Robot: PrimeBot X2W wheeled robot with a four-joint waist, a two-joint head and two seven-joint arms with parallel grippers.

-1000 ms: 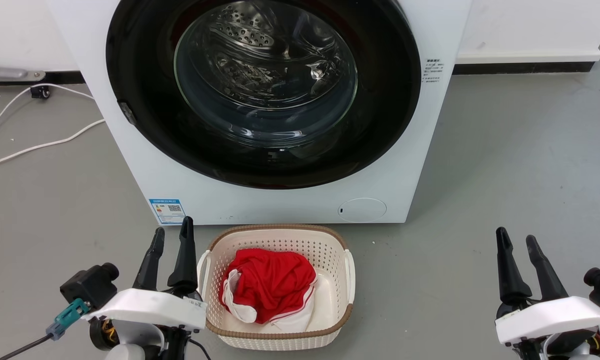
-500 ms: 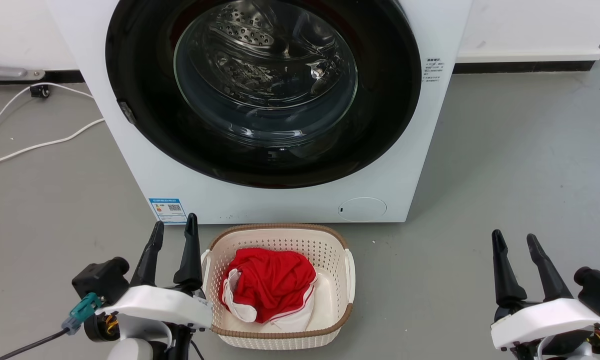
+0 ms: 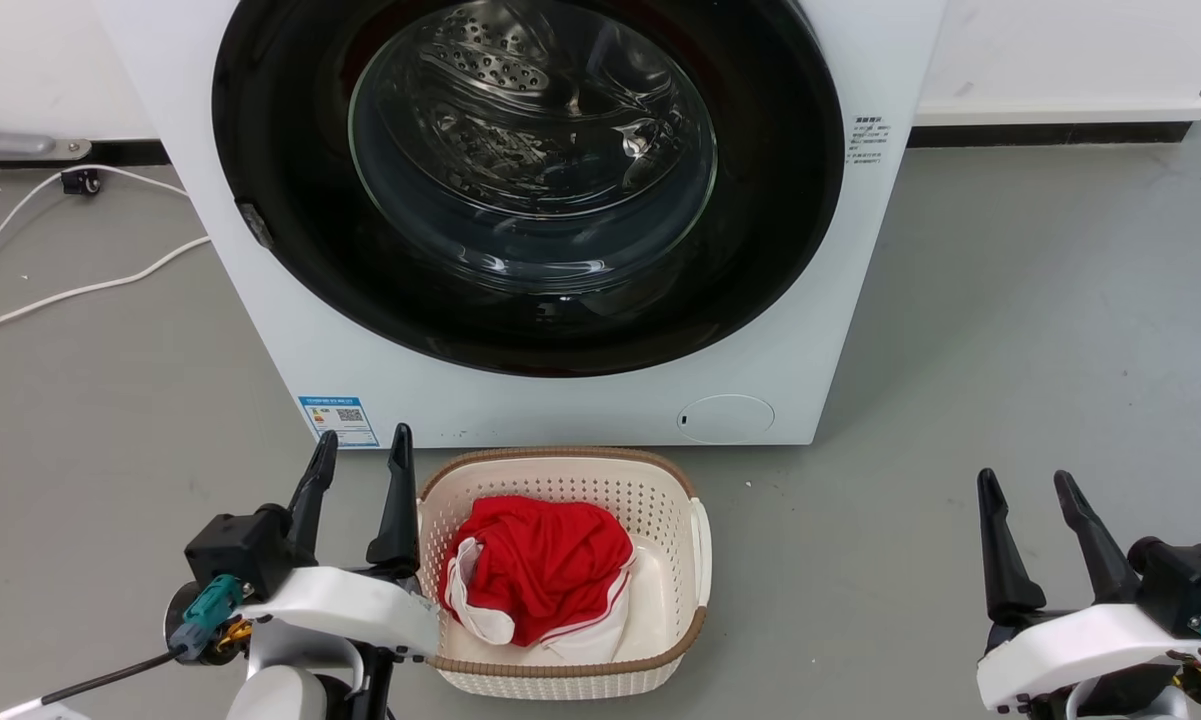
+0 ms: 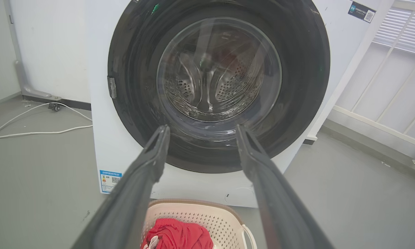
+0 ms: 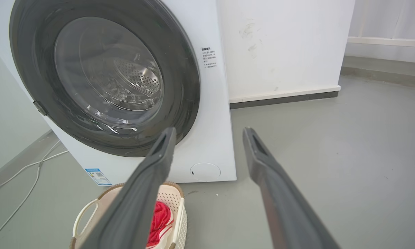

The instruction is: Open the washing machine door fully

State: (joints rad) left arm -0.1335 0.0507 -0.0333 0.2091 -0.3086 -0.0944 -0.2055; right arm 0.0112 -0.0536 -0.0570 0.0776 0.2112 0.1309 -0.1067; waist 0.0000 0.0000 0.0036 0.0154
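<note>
Washing machine door [image 3: 530, 180]: shut, lying flush on the front of the washing machine [image 3: 560, 410]; its glossy black ring takes up most of the front, and the steel drum shows through the glass bowl.
Door edge: a small grey tab [image 3: 252, 225] sits on the ring's left rim in the head view.
Left gripper [image 3: 362, 440]: fingers apart, holding nothing, low at the left and just beside the basket's left rim; well short of the door.
Right gripper [image 3: 1025, 482]: fingers apart, holding nothing, low at the right over bare floor [image 3: 1010, 330], well apart from the machine.
Laundry basket [image 3: 560, 460]: cream with a brown rim, on the floor just in front of the machine, with a red and white garment [image 3: 540, 565] inside.
Machine front: blue energy sticker [image 3: 338, 421] at lower left, round flap [image 3: 726, 419] at lower right.
Floor at left: white cables [image 3: 60, 295] run along it.
</note>
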